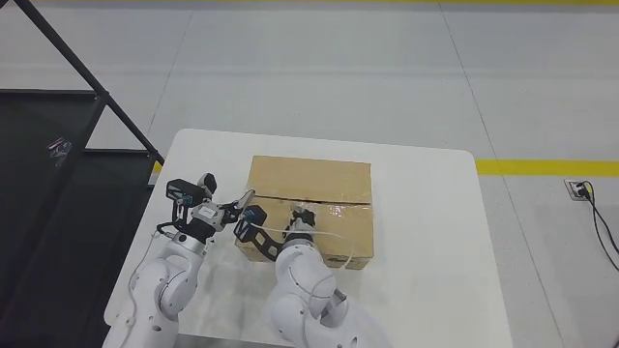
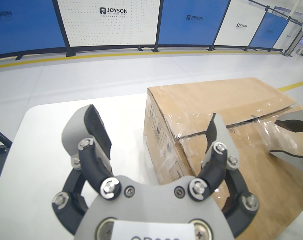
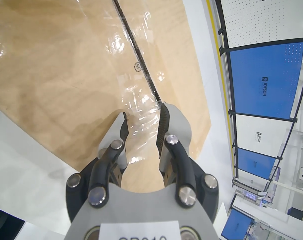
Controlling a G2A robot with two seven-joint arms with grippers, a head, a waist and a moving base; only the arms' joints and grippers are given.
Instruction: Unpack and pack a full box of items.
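A brown cardboard box (image 1: 311, 205) stands in the middle of the white table (image 1: 426, 251), its top flaps closed along a seam (image 3: 138, 58) covered with crinkled clear tape (image 3: 138, 123). The seam gapes slightly, showing a dark slit. My left gripper (image 2: 154, 128) is open at the box's left end, its fingers straddling the upper corner (image 2: 177, 138) where the seam ends. My right gripper (image 3: 144, 124) is low over the box top at the seam, narrowly open, with loose tape lying between its fingers. From the top, the left gripper (image 1: 237, 209) and right gripper (image 1: 304, 218) are close together.
A black metal frame (image 1: 87, 87) stands off the table's left side. Bare tabletop lies to the right of the box and in front of it. Blue and white fence panels (image 2: 111, 13) line the floor beyond.
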